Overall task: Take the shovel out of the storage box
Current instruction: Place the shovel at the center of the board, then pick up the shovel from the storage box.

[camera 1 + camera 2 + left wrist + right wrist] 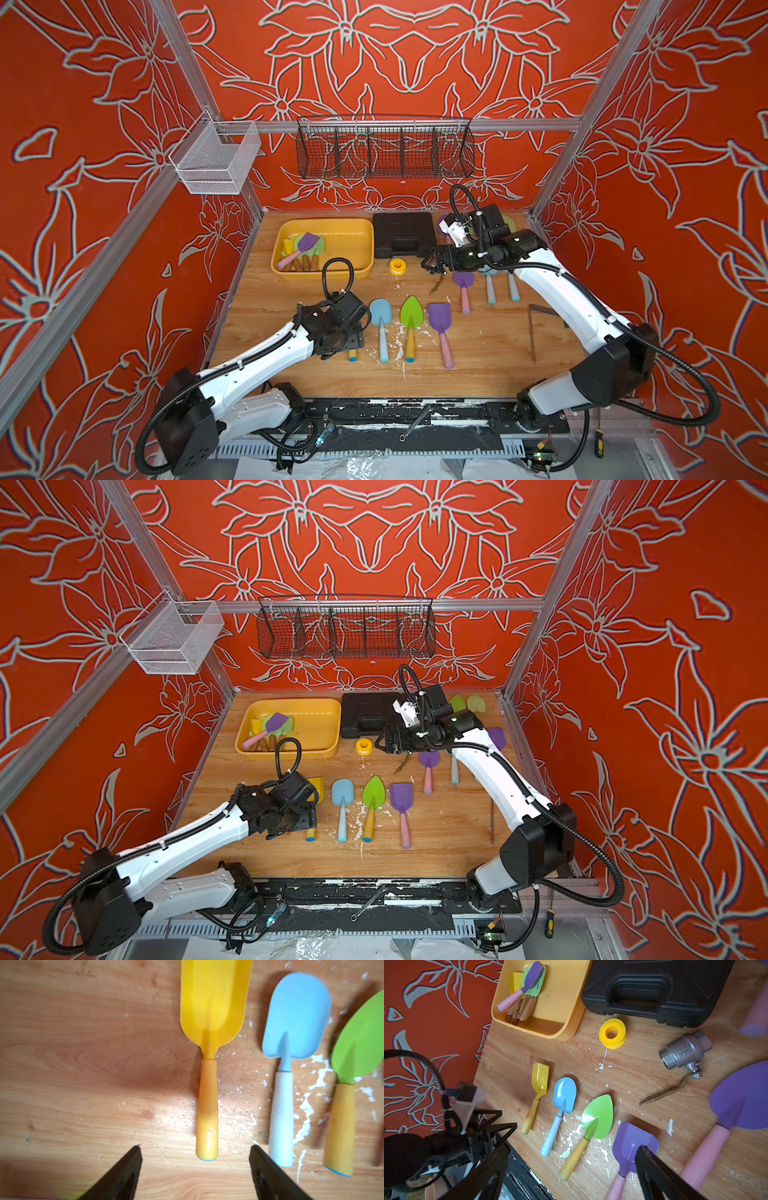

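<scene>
The yellow storage box (357, 232) (320, 729) (562, 1001) stands at the back left of the table. Several shovels lie piled at its left end, a purple one with a pink handle (306, 242) (277, 722) (533, 974) on top. A yellow shovel (209, 1012) (539, 1082) lies flat on the wood at the front left, blade toward the box. My left gripper (195, 1147) hangs open over the end of its handle, fingers apart on either side and not touching it. Open and empty, my right gripper (432, 264) (574, 1147) hovers above the table by the black case.
A blue shovel (380, 311), a green one (411, 313) and a purple one (439, 316) lie in a row beside the yellow one. More shovels lie at the right. A black tool case (402, 235), a yellow tape roll (397, 265) and a metal valve (685, 1051) sit mid-table. A wire basket hangs on the back rail.
</scene>
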Motion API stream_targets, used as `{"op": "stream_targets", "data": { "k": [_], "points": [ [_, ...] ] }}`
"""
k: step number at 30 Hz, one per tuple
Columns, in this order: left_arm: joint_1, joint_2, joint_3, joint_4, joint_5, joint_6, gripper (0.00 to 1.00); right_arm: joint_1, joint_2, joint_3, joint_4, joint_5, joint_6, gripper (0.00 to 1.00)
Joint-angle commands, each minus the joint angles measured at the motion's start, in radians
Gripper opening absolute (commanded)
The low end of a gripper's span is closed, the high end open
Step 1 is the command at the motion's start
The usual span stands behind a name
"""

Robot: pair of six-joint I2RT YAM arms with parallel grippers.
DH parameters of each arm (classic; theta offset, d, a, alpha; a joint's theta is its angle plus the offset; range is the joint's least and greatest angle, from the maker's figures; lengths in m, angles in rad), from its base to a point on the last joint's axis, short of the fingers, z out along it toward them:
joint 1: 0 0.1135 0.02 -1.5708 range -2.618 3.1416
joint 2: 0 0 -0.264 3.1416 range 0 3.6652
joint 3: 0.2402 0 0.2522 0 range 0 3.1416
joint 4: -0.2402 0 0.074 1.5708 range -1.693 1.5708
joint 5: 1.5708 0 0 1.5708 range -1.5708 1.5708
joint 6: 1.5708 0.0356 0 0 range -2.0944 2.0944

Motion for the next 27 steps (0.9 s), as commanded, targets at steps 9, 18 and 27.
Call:
{"op": "stream_targets", "data": {
  "k": [9,18,27],
  "points": [
    [0.409,0.061,0.367,-0.237,0.061,0.196,0.89,-0.008,-0.014,-0.006,-0.001,-0.007,-0.005,0.97],
    [0.663,0.392,0.657,-0.229,0.07,0.515,0.81,-0.008,-0.031,-0.003,-0.021,0.001,-0.014,0.97],
    [0.817,0.793,1.022,-0.234,0.073,0.814,0.67,-0.008,-0.025,-0.006,-0.021,-0.006,0.0,0.97]
  ]
}}
